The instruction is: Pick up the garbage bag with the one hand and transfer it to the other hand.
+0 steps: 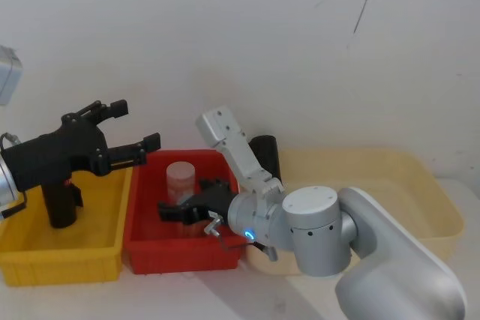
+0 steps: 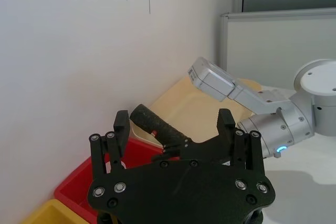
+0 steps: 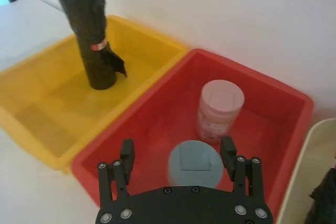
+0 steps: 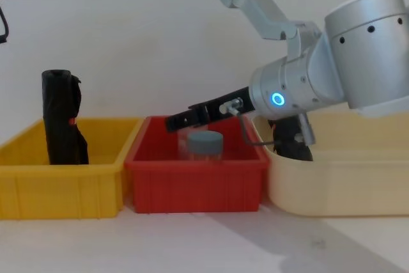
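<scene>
Step in hand, by the look of it: approach for the pick, nothing grasped yet. Garbage bag (image 1: 60, 200) upright in the left part of the yellow bin (image 1: 67, 252), red-and-white sticker on its upper half, small flap lower down. Left gripper (image 1: 136, 124) high above that bin, well clear of the roll, jaws spread and empty, pointed sideways toward the red bin (image 1: 180, 254). Right gripper (image 3: 177, 144) over the red bin, jaws released either side of a grey-lidded jar (image 3: 195, 163), probably not touching it, hard to tell from this angle; pink jar (image 3: 220, 109) just beyond. To do it well: turn the left wrist down, come in level with the roll's upper part, close near the sticker, leaving the lower length free for the handover. Lift straight up to clear the bin wall. Back the right gripper away from the red bin without knocking the jars. Ignore the second black roll (image 1: 266, 154) leaning in the beige tub (image 1: 420, 185).
</scene>
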